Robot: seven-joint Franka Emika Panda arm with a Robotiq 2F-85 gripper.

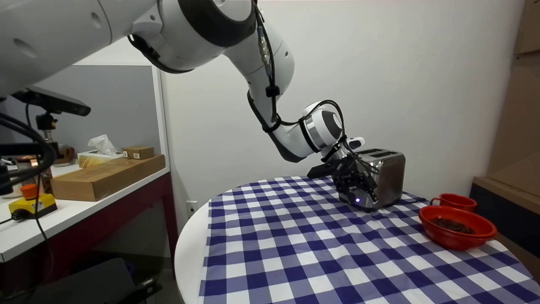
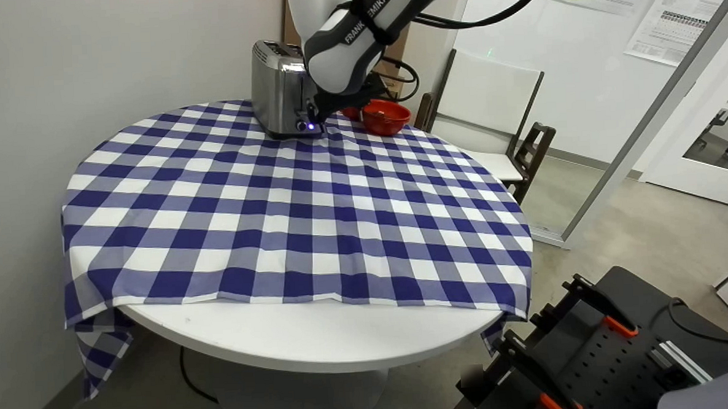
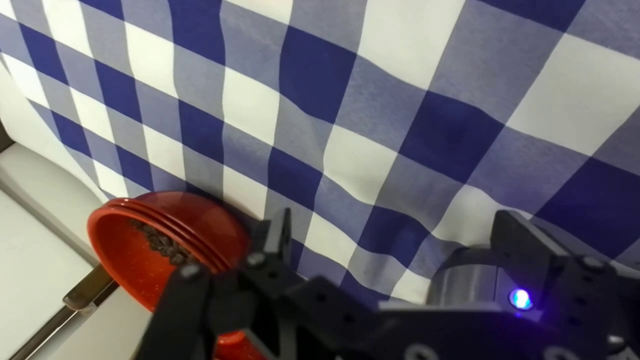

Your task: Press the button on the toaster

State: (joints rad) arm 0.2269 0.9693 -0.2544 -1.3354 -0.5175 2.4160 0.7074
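Observation:
The shiny silver toaster (image 1: 391, 179) stands on the checked cloth, slots up; it also shows in an exterior view (image 2: 271, 92). A small round blue-violet light (image 2: 311, 126) glows low on its front panel, beside a dark knob (image 2: 301, 125). In the wrist view, part of the toaster (image 3: 462, 284) and the light (image 3: 520, 299) show at the lower right. My gripper (image 3: 392, 222) is open, with nothing between its fingers. One finger covers part of the toaster's panel by the light. The gripper is close against the toaster's front; I cannot tell whether it touches.
Stacked red bowls (image 1: 453, 240) with dark bits inside and a red mug (image 1: 457, 201) stand beside the toaster. The bowls also show in the wrist view (image 3: 200, 220). A wall (image 1: 379, 76) rises behind the toaster. A white chair (image 2: 482, 95) stands beyond the table.

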